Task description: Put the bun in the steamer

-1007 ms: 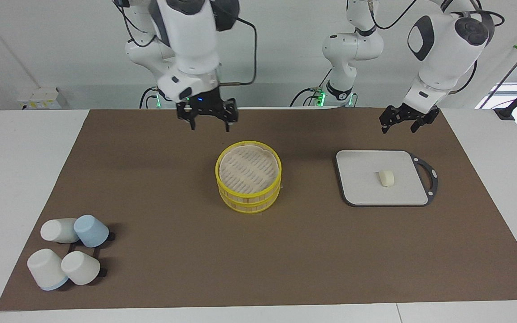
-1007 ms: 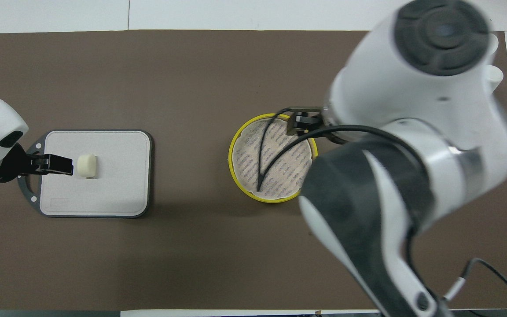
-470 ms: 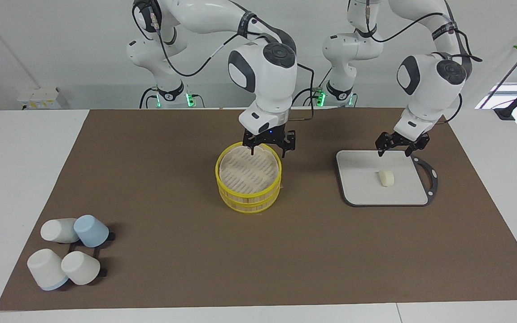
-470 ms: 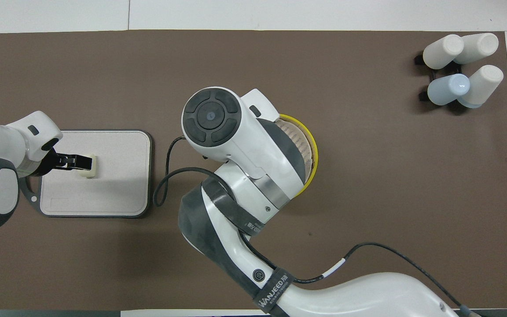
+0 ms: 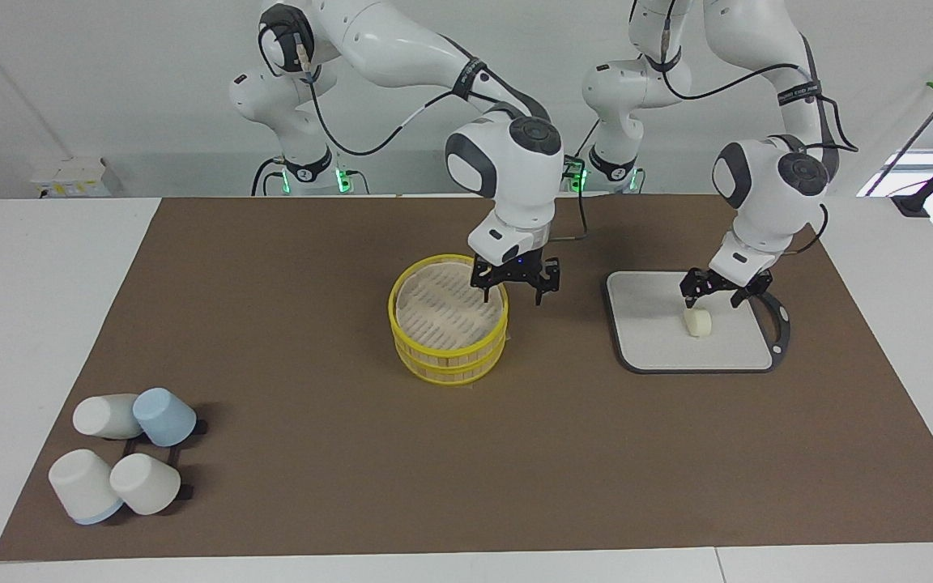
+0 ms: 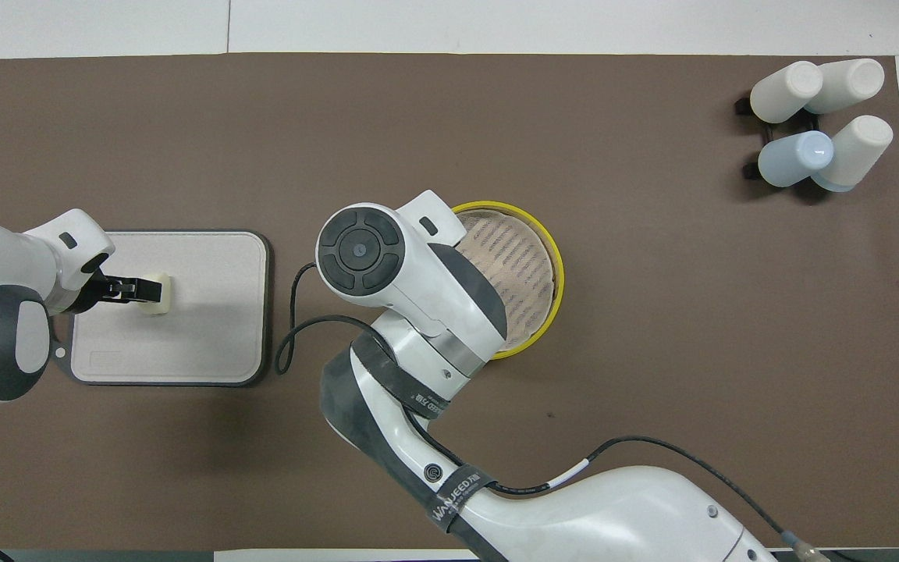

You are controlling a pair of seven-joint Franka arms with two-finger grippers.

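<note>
In the facing view, you see a white tabletop point(image 5: 45, 267) almost fully covered by a brown mat point(image 5: 288, 324), with a plain pale wall above it where both arm bases stand. The steamer point(image 5: 449, 330) sits mid-mat, its lid on, two yellow-rimmed tiers stacked. The right end effector point(image 5: 514, 285) hangs at the steamer's rim on the side toward the left arm's end, fingers spread, one over the lid edge and one outside the rim; whether it touches you cannot tell. Toward the left arm's end lies the grey cutting board point(image 5: 661, 348), and the bun point(image 5: 698, 322) rests on it. The left end effector point(image 5: 710, 295) is low over the bun, fingers spread, gripping nothing; contact cannot be told. Four cups point(image 5: 122, 457), three white and one blue, lie tipped on a dark rack at the right arm's end, farther from the robots than the steamer.

In the overhead view, you find the right arm's bulk covering part of the steamer point(image 6: 531, 265), so its end effector is hidden. The left end effector point(image 6: 137, 290) overlaps the bun point(image 6: 161, 295) on the cutting board point(image 6: 207, 312). The cups point(image 6: 816, 125) cluster at the mat's point(image 6: 652, 351) corner, and bare white tabletop point(image 6: 496, 23) shows along the edge farthest from the robots.
</note>
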